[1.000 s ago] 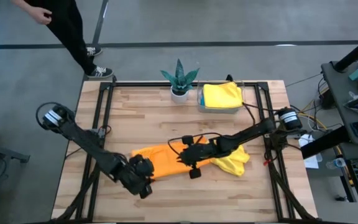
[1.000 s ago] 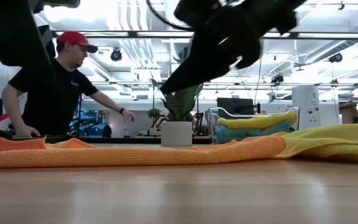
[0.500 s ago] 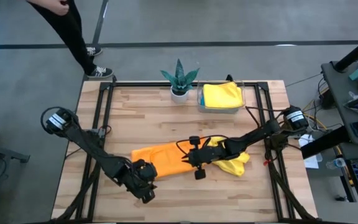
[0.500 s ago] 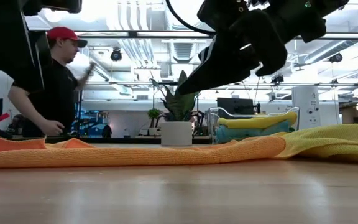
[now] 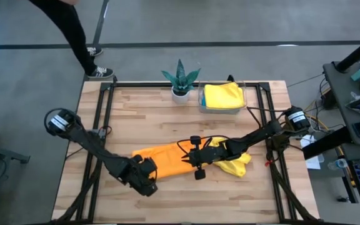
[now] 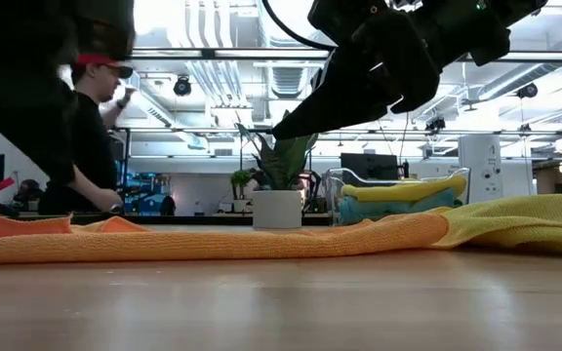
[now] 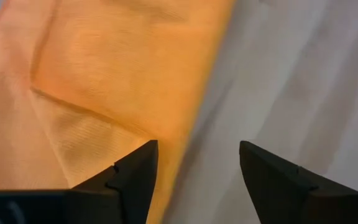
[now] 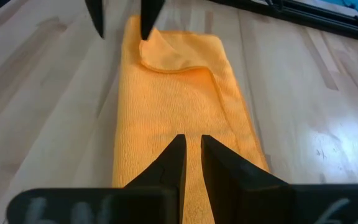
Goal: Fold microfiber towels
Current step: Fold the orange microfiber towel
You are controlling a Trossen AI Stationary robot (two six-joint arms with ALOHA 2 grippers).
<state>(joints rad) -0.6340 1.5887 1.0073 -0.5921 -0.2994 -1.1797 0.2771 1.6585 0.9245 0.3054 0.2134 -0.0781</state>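
An orange microfiber towel (image 5: pixel 164 156) lies folded in a long strip on the table, with one corner (image 8: pixel 166 53) turned over at its left end. My left gripper (image 7: pixel 197 168) hangs open over that end, one finger over the cloth and one over the wood past the towel's near edge. My right gripper (image 8: pixel 191 158) hovers shut above the strip's right end, holding nothing. A yellow towel (image 5: pixel 236 164) lies crumpled against the orange one's right end. The low view shows both towels (image 6: pixel 213 242) flat on the wood and the right gripper (image 6: pixel 286 127) well above them.
A clear tray (image 5: pixel 200 100) holding folded yellow and blue towels stands at the far edge, beside a potted plant (image 5: pixel 180 78). A black frame runs around the tabletop. A person stands beyond the table's far left corner. Bare wood lies toward the near edge.
My right gripper has drawn back a little toward the table's right edge and tipped closer to level. My left arm has sunk slightly over the towel's left end and tipped. The orange towel has stayed where it was.
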